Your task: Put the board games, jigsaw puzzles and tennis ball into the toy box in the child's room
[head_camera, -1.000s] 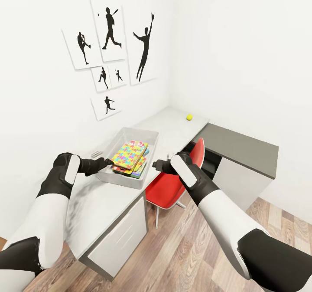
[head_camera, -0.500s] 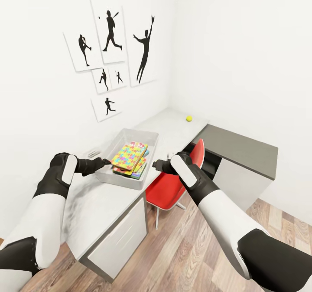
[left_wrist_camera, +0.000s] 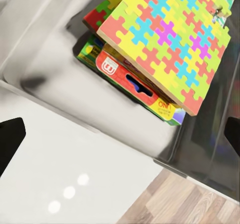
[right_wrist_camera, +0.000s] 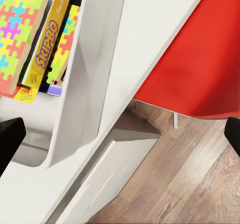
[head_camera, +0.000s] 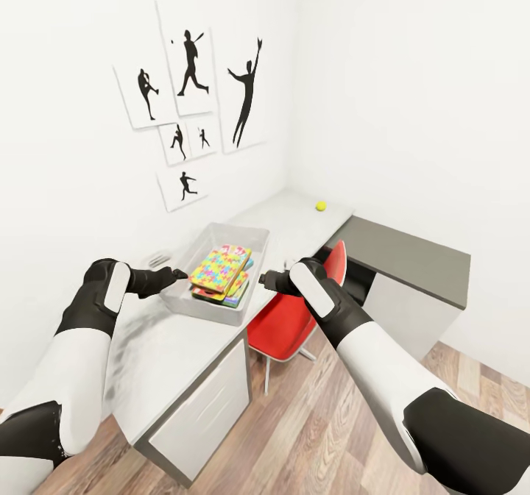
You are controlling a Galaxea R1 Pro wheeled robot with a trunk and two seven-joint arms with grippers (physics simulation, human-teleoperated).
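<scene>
Both hands are seen low in the middle of the head view, the left hand [head_camera: 175, 274] just beside the near-left wall of the shallow light-grey toy box [head_camera: 255, 239] and the right hand [head_camera: 265, 279] just off its near-right corner, above the red moulded chair [head_camera: 283, 326]. In each wrist view dark fingertips sit far apart at the frame edges with nothing between them, so both hands are judged released and empty. Inside the toy box a bright jigsaw puzzle of yellow, green, pink and blue pieces [left_wrist_camera: 170, 39] is seen lying tilted on a stack of flat printed board games [left_wrist_camera: 135, 81]; how many items lie beneath cannot be counted. One toy is left out: the small yellow-green tennis ball [head_camera: 321, 205], resting on the long white-topped table [head_camera: 184, 348] towards the upper right of centre, well apart from the box and near where the dark grey-topped cabinet [head_camera: 412, 256] begins. From the hands the ball lies forward and to the right, beyond the far end of the box, whose long axis runs roughly towards it. The right hand is judged the nearer one, and a reach past the chair is likely to be needed.
</scene>
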